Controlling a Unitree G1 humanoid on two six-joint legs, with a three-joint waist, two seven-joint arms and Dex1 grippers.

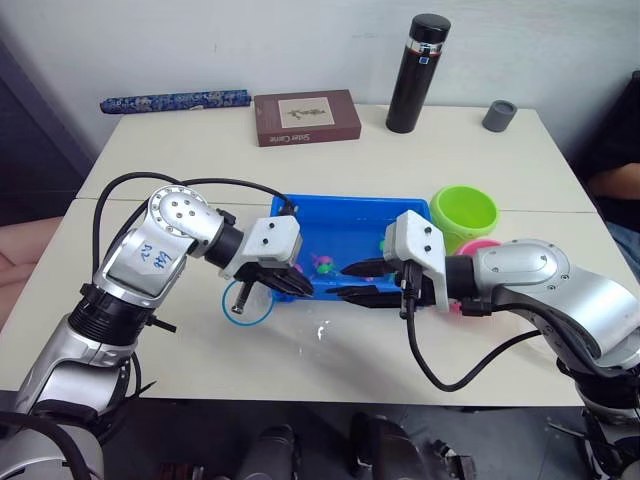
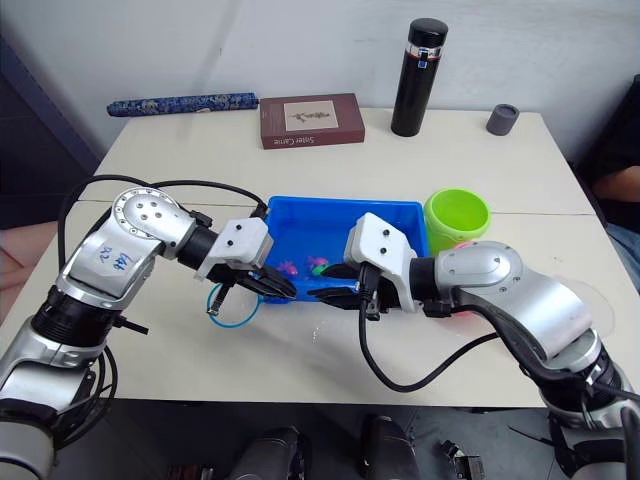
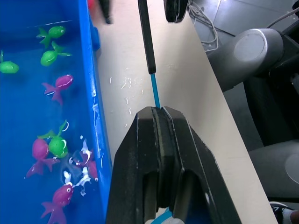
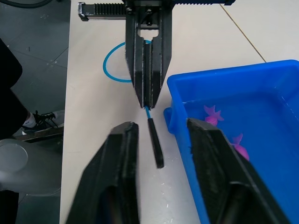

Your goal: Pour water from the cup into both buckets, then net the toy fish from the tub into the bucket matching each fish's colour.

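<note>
Beside the glossy blue tub point(image 1: 300, 215) of tiny plastic fish point(image 3: 58, 85): left end effector point(image 4: 145, 100) clenched on thin-handled round net point(image 1: 250, 300), right end effector point(image 4: 161, 140) released, lime bucket point(image 1: 465, 212) and pink bucket point(image 1: 478, 246) just beyond.

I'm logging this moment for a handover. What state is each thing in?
left hand: shut on the net's handle.
right hand: open, apart from the handle.
net: hoop over the table, outside the tub.
tub: holds water and fish.
toy fish: pink and green, all in the tub.
green bucket: upright.
pink bucket: mostly hidden behind the right arm.
flask: upright, capped.
</note>
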